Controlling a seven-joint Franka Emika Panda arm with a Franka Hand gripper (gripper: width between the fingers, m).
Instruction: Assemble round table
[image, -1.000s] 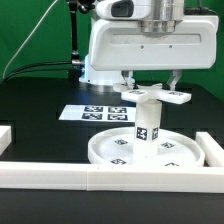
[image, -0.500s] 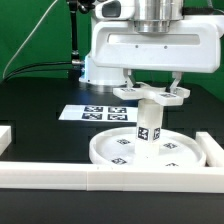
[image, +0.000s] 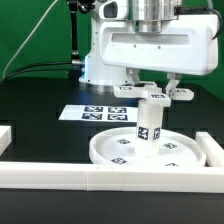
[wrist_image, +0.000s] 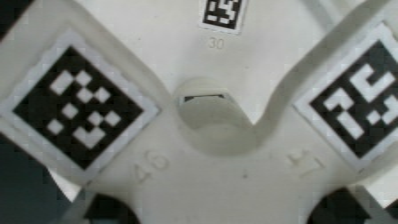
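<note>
Gripper (image: 154, 90): about half open on the foot (image: 152, 96), holding it level.
Leg (image: 146, 125): upright, foot right on top.
Disc (image: 110, 150): lying flat beneath, rim up.

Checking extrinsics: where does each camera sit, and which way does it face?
Exterior view: off-robot, outside the border rail, facing slightly down across it at the disc, leg and foot; shows the arm and gripper.
Wrist view: on the wrist, facing down, close on the foot's tagged top; fingers not clearly visible.
Shared: the foot.
</note>
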